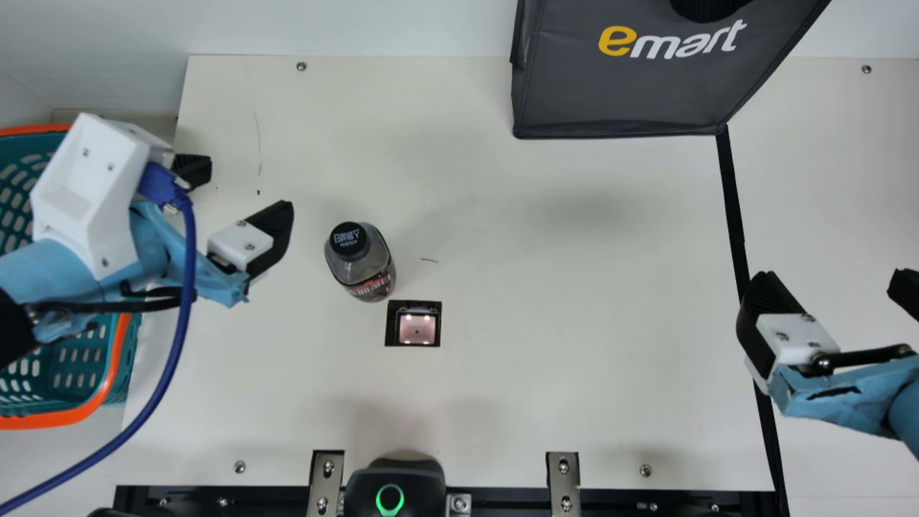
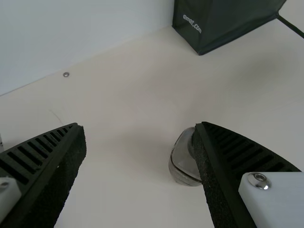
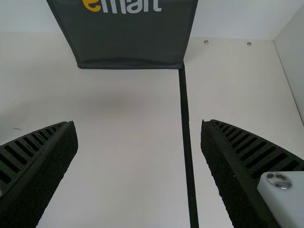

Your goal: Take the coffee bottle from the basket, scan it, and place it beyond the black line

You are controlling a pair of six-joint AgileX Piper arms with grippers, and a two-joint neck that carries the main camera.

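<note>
My black ribbed left gripper (image 1: 240,188) and right gripper (image 1: 833,278) gape, the clear coffee bottle (image 1: 362,267) outside the teal plastic basket (image 1: 64,416), scan unconfirmed, black line (image 1: 732,201) uncrossed.

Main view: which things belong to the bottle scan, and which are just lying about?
Part of the job:
coffee bottle, on the table
basket
scanner window, beside the bottle
black line
left end effector, open

Apparently just there:
dark bag
black device with green ring, role unclear
</note>
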